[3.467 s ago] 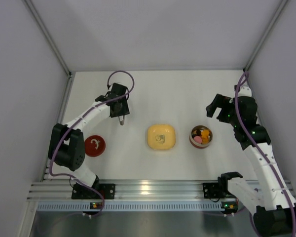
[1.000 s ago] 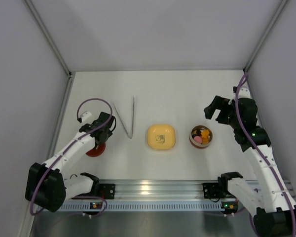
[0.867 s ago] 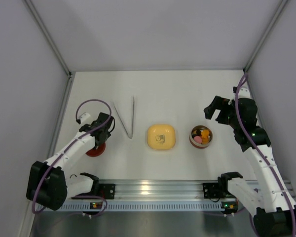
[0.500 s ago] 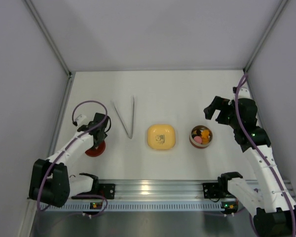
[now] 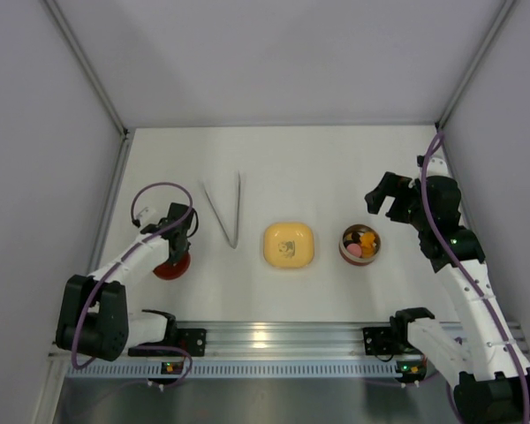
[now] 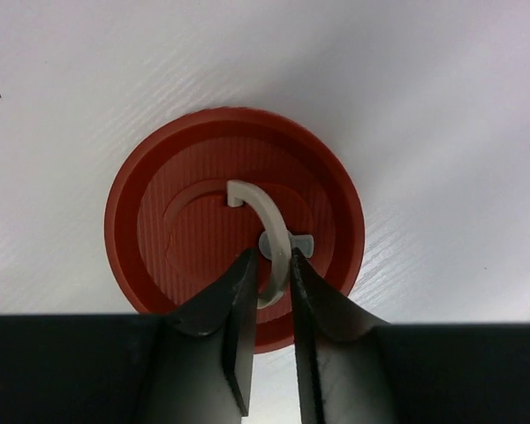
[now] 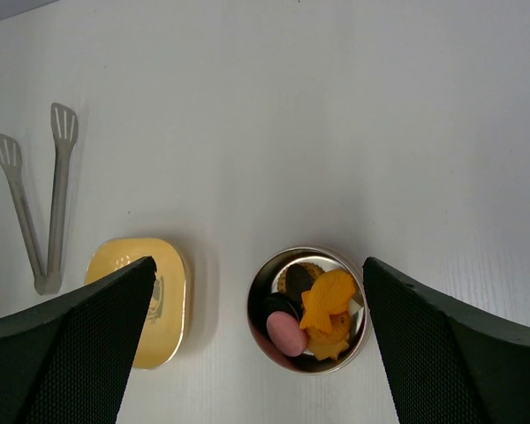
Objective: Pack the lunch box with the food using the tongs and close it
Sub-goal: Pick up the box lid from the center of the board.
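Note:
The red lid (image 6: 181,208) lies flat on the table at the left, and its white curl handle (image 6: 267,205) runs up between my left gripper's (image 6: 272,261) dark fingers (image 6: 237,305). Both fingers press against the handle, so the gripper is shut on it. From above, the left gripper (image 5: 177,246) covers most of the lid (image 5: 163,268). The lunch box (image 7: 308,309) stands open at the right with food (image 7: 331,300) in orange, pink and dark brown inside. My right gripper (image 7: 258,261) hovers open above the lunch box (image 5: 360,244). The tongs (image 5: 225,210) lie free on the table.
A yellow rounded-square dish (image 5: 288,245) sits between the lid and the lunch box, just right of the tongs' joined end. White walls close the table on three sides. The arm bases stand on a metal rail (image 5: 274,340) along the near edge.
The tongs were laid on the table earlier. In the last second the left gripper settled onto the lid and its jaws closed on the white handle. The right arm stayed still.

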